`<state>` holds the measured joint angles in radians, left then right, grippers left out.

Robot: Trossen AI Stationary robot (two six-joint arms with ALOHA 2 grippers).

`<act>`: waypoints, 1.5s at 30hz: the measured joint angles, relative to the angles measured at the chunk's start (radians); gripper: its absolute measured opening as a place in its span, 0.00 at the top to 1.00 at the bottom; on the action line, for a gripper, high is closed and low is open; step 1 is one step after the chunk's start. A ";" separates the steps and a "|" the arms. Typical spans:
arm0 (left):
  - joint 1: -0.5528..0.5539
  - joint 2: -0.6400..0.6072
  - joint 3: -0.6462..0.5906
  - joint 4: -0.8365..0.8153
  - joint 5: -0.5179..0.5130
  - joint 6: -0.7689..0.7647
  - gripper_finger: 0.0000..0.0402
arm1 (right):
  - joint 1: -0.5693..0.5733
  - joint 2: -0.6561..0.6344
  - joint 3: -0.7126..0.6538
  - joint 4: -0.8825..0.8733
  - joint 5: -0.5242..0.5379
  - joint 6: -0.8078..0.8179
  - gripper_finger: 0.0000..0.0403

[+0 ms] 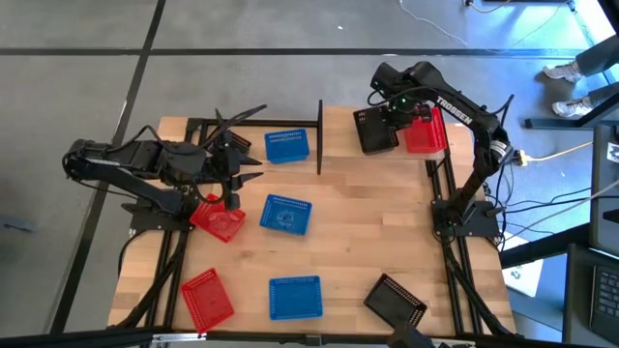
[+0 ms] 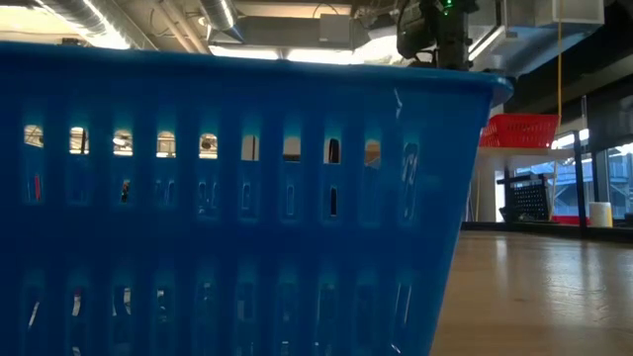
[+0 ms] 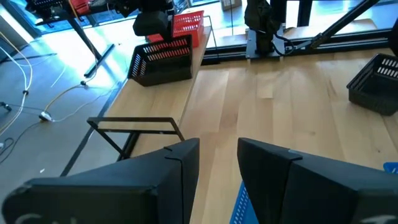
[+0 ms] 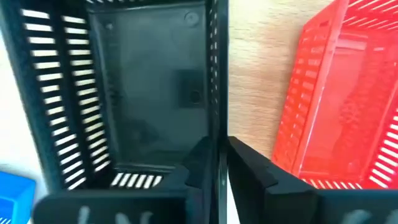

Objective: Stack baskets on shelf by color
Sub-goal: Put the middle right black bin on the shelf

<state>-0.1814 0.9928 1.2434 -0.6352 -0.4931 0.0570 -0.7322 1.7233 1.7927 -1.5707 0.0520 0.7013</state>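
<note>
Right gripper [image 4: 219, 163] first: its two dark fingers [image 4: 258, 169] sit a narrow gap apart, straddling the near wall of the black basket [image 4: 146, 93], one finger inside and one outside. Whether they pinch that wall or have just let go, I cannot tell. The red basket [image 4: 339, 99] stands just beside it, bare wood between the two. From above, that black basket [image 1: 375, 130] and red basket [image 1: 426, 130] sit side by side on the shelf [image 1: 455, 145] at the table's one o'clock corner, with the right gripper [image 1: 395, 108] over them.

Over to the left gripper [image 3: 219, 162]: fingers [image 3: 180, 165] part open, nothing between them, only bare tabletop [image 3: 273, 106] showing through the gap. In the high view the left gripper [image 1: 237, 174] hovers at nine o'clock, a red basket [image 1: 219, 218] just below it.

Out on the table: a blue basket [image 1: 286, 146] at eleven o'clock, another blue basket [image 1: 286, 214] near the centre, a third blue basket [image 1: 294, 297] at six o'clock, a red basket [image 1: 207, 300] at seven o'clock, and a black basket [image 1: 395, 302] at five o'clock. The low view is filled by a blue basket's wall [image 2: 227, 198].
</note>
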 joint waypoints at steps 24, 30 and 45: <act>0.000 0.000 0.000 -0.008 -0.009 -0.002 0.75 | 0.248 0.001 0.038 0.398 -0.153 -0.210 0.84; 0.000 0.000 0.000 -0.007 -0.077 -0.028 0.75 | 0.237 0.003 -0.057 0.416 -0.150 -0.207 0.84; 0.000 0.000 0.000 -0.007 -0.078 -0.029 0.75 | 0.183 0.003 -0.116 0.438 -0.020 -0.183 0.84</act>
<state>-0.1814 0.9928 1.2434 -0.6418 -0.5709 0.0280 -0.5491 1.7267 1.6764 -1.1324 0.0322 0.5186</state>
